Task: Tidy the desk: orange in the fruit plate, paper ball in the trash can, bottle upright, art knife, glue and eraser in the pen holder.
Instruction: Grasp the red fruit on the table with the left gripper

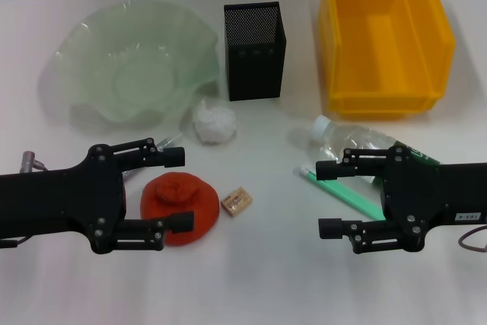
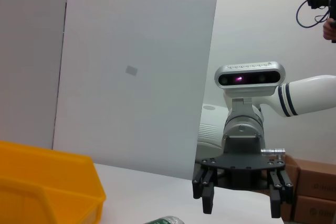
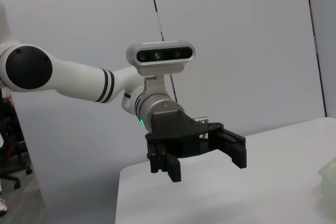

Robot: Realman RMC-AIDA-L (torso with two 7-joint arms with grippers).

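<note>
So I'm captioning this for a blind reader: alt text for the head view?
Two open black tools, left and right, hover over a white desk; the left brackets an orange, the right is beside a lying bottle.

On the white desk (image 1: 251, 287) the red-orange, lumpy orange (image 1: 180, 205) lies near the front left, with the small tan eraser (image 1: 237, 201) just beside it. The white paper ball (image 1: 214, 123) rests next to the pale-green wavy fruit plate (image 1: 91, 43). The black mesh pen holder (image 1: 253, 51) stands upright between the plate and the yellow trash can (image 1: 384, 36). The clear bottle (image 1: 358, 146) lies on its side, white cap toward the plate.
</note>
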